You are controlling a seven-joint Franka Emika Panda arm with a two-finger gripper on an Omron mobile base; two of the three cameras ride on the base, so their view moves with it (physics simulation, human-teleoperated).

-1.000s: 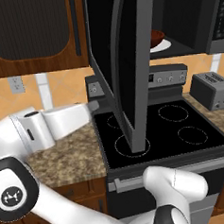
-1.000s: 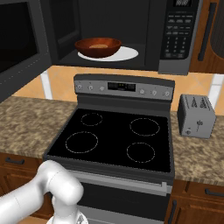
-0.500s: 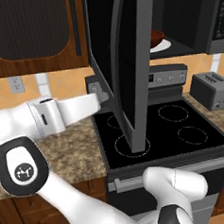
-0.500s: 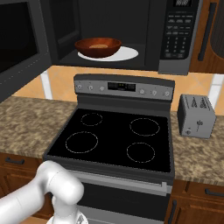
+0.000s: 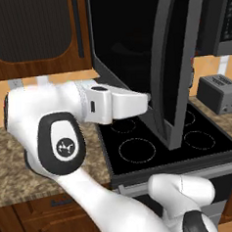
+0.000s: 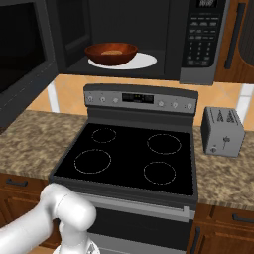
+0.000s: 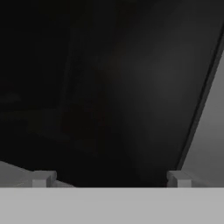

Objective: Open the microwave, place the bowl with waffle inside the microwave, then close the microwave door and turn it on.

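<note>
Bowl with waffle rests on the turntable plate inside the microwave, so the gripper, jaws fully spread and empty, faces the swung-out microwave door, apparently to push it shut.

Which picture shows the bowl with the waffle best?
The right base view: the bowl with waffle sits in plain sight on the white turntable plate inside the open microwave. In the left base view the microwave door hides it.
</note>
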